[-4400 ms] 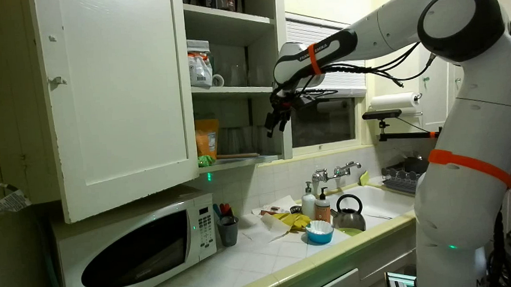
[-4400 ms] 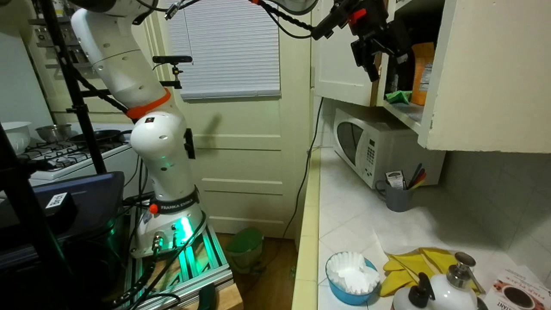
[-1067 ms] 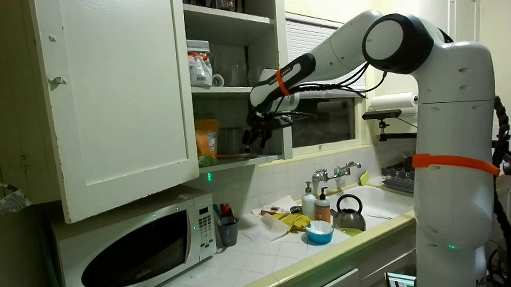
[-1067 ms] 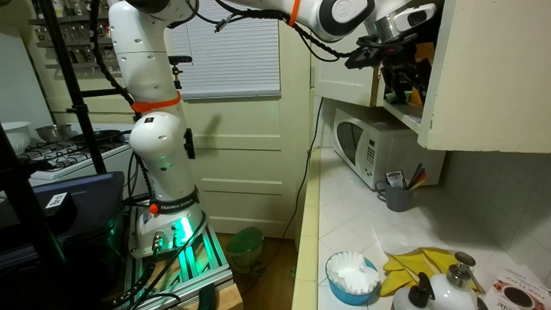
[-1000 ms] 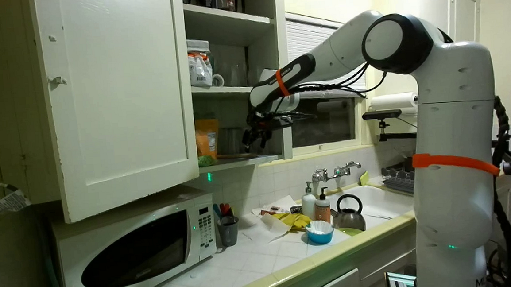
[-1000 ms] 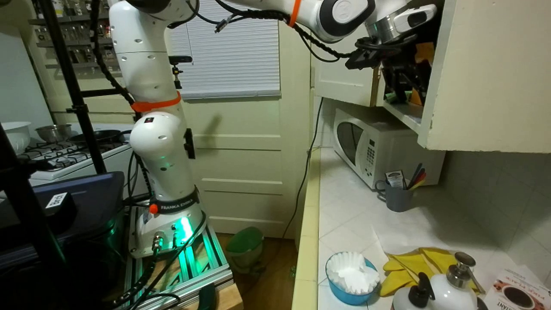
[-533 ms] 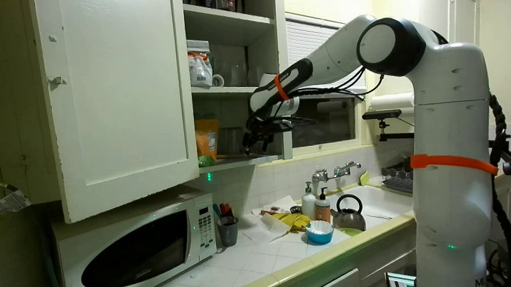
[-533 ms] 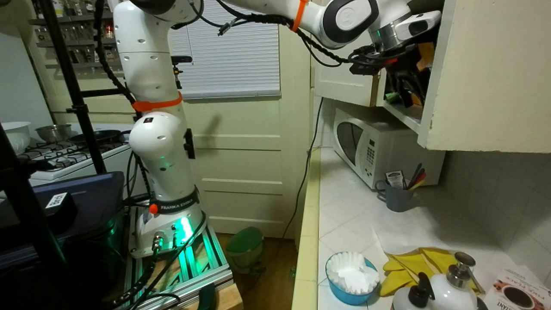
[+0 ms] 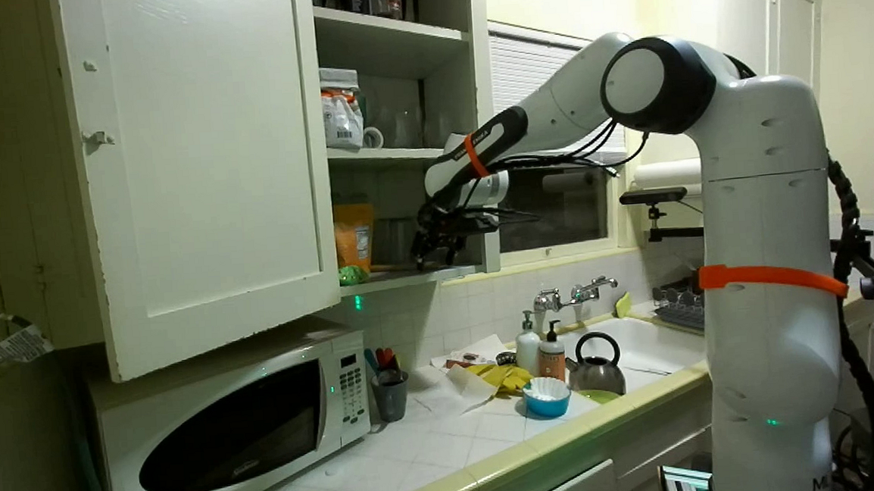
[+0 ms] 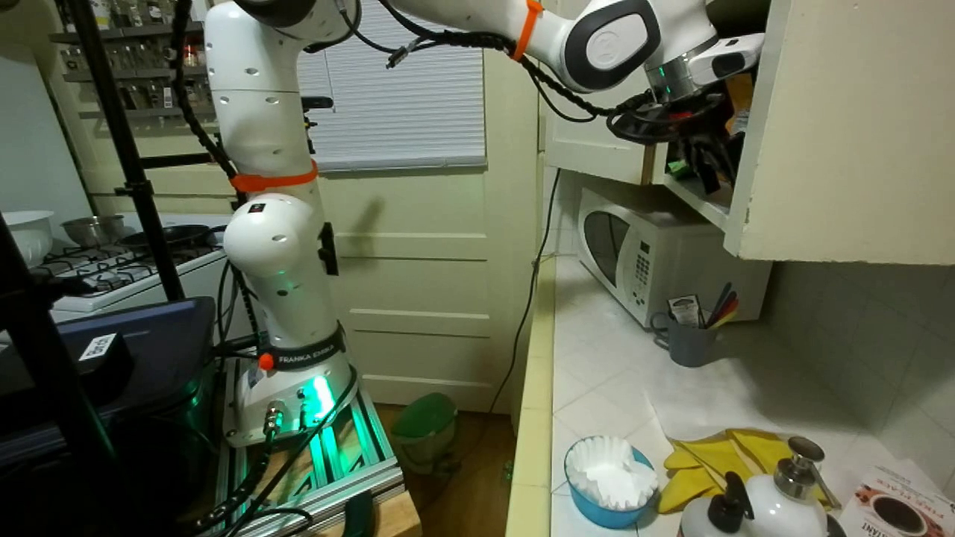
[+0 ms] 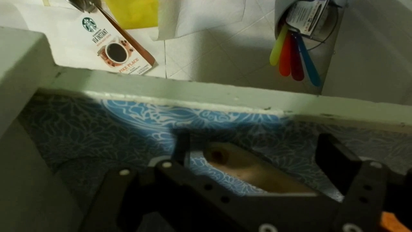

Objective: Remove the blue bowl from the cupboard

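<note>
Jaws spread, empty, just lowered further inside the cupboard (image 9: pixel 272 157); the blue bowl (image 9: pixel 547 406) we see sits on the counter (image 9: pixel 419 448), low in frame: target doubtful.

Blue bowl (image 9: pixel 547 405), white cupboard (image 9: pixel 213 176), shelf liner (image 11: pixel 151 129) with white floral lines on blue, orange pouch (image 9: pixel 351 232), grey mug (image 10: pixel 690 344), black gripper (image 11: pixel 257 151)

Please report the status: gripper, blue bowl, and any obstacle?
Gripper open, empty, over lowest cupboard shelf. Blue bowl on tiled counter, holding white coffee filters. Possible obstacle: wooden piece, in wrist view seen between jaws.
</note>
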